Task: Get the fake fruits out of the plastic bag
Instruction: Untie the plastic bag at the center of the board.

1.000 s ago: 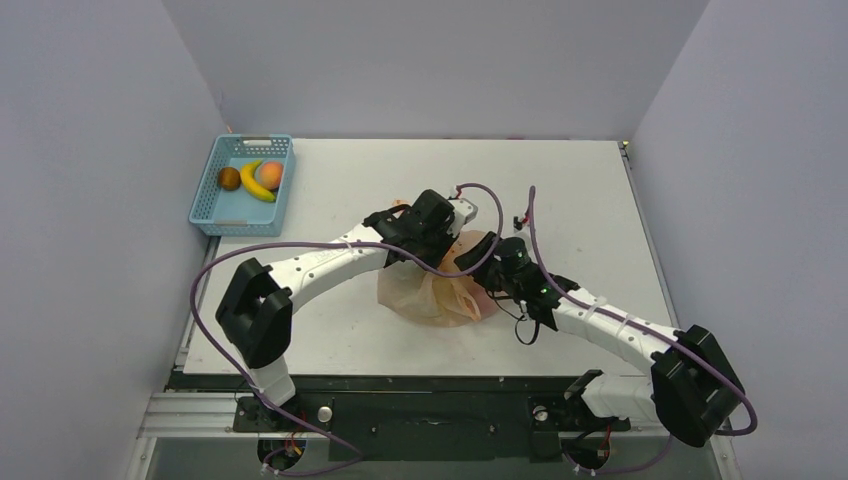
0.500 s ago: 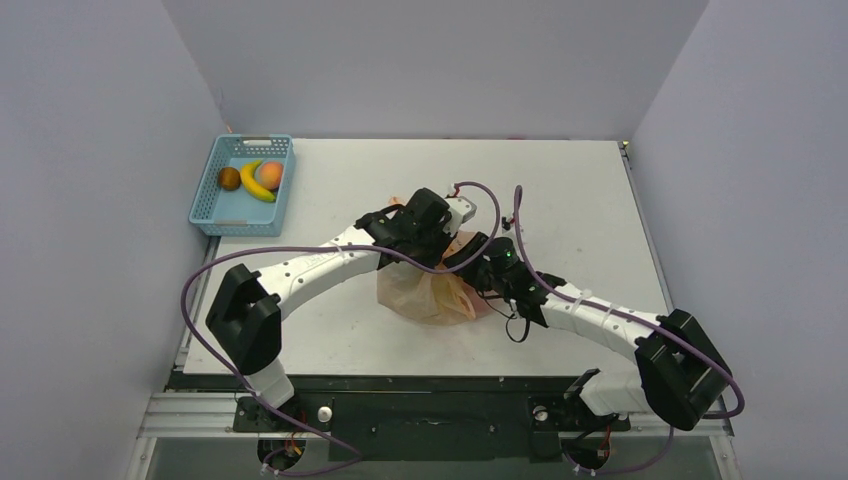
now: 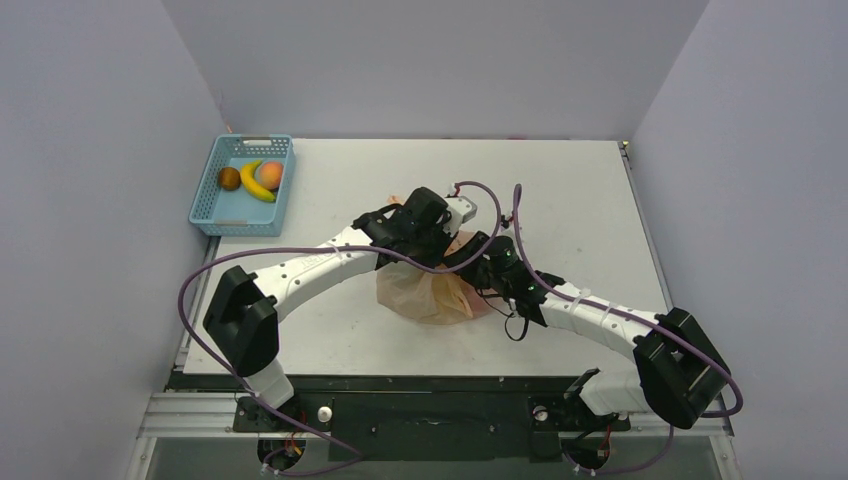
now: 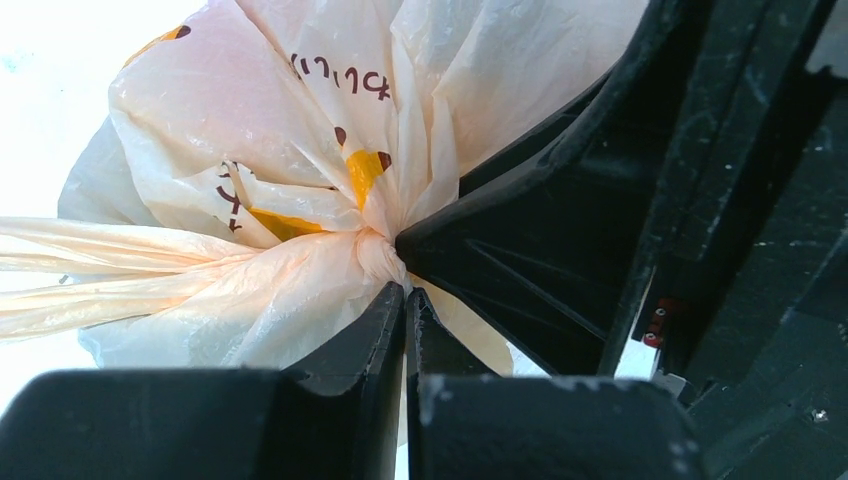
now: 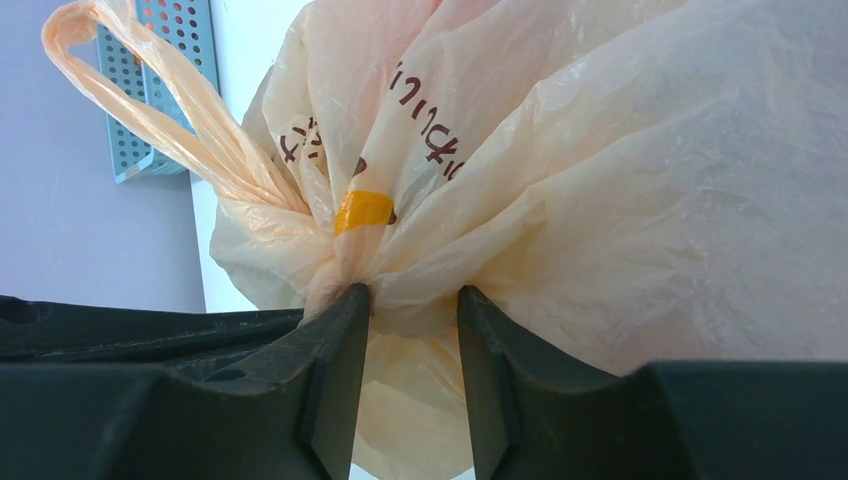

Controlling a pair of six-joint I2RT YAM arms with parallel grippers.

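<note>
The peach plastic bag [image 3: 425, 293] lies bunched on the table centre, loop handle out to the side [image 5: 150, 95]. Something pink shows faintly through it. My left gripper [image 4: 405, 290] is shut on the gathered neck of the bag [image 4: 250, 130]; it sits over the bag's far edge in the top view [image 3: 440, 240]. My right gripper [image 5: 412, 295] is open, its fingers astride a fold of the bag [image 5: 600, 180] right beside the left one [image 3: 468, 260]. A banana [image 3: 258, 181], an orange-pink fruit [image 3: 271, 175] and a brown fruit [image 3: 230, 178] lie in the basket.
The blue mesh basket [image 3: 215, 205] stands at the table's far left and shows in the right wrist view [image 5: 165, 90]. The two wrists and their purple cables [image 3: 515, 215] crowd together over the bag. Grey walls close in on three sides.
My right arm has moved slightly left, its gripper still at the bag beside the left gripper. The left arm shifted slightly left, still holding the bag.
</note>
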